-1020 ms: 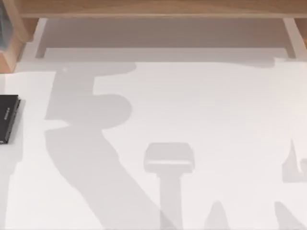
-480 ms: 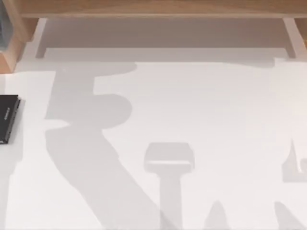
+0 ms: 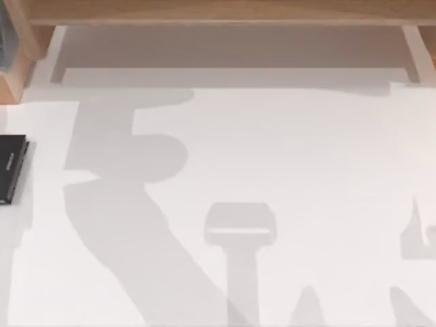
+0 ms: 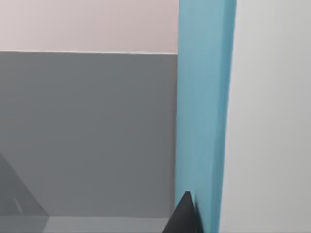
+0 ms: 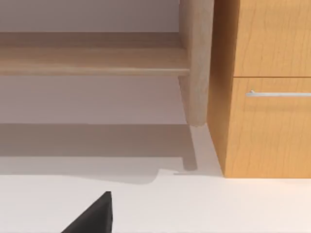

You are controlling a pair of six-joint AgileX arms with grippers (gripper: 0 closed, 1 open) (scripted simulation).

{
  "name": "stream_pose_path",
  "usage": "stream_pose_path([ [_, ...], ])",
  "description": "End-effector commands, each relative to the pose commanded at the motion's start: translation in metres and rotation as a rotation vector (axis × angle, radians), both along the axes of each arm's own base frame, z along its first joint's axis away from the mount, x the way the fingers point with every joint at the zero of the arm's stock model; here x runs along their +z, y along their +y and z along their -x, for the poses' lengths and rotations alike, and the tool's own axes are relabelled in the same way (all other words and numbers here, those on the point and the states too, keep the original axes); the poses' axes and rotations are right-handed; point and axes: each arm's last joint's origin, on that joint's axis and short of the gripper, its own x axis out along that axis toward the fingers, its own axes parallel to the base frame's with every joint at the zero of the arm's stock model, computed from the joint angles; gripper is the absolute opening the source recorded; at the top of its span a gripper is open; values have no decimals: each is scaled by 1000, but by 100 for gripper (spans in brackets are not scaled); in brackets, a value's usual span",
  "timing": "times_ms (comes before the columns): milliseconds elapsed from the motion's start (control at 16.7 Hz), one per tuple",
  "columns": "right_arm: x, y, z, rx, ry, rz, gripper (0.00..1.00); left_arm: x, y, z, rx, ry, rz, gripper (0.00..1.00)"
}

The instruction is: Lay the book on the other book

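Observation:
The other book point(image 3: 10, 168), flat and black with pale lettering on its spine, lies at the table's far left edge in the top view. The book point(image 4: 204, 111), teal-blue, stands edge-on close before the left wrist camera, lifted, with grey floor behind it. My left gripper point(image 4: 200, 224) is shut on it, and one dark fingertip point(image 4: 184, 216) rests against its side. My right gripper point(image 5: 92, 218) is a dark shape low over the white table, facing the wooden furniture.
A wooden shelf unit point(image 3: 218, 13) runs along the back of the white table point(image 3: 306, 150). In the right wrist view a round wooden leg point(image 5: 197, 63) stands beside a cabinet point(image 5: 272, 136) with a metal drawer handle point(image 5: 277, 93). Arm shadows fall across the table.
The left arm's shadow on the table has not shifted. The black book has not moved.

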Motion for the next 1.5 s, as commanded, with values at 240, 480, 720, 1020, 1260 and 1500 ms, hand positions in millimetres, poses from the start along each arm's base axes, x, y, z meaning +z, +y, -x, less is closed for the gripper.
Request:
stream_pose_path([
  [240,0,0,0,0,0,0,100,32,14,15,20,-132,-40,0],
  [480,0,0,0,0,0,0,100,40,20,20,29,-144,-46,0],
  [720,0,0,0,0,0,0,100,17,6,12,13,-30,-6,0],
  [1020,0,0,0,0,0,0,100,11,1,10,1,-3,-2,0],
  [1260,0,0,0,0,0,0,100,26,5,23,-6,-32,-73,0],
  [1500,0,0,0,0,0,0,100,50,25,65,13,-67,-320,0],
])
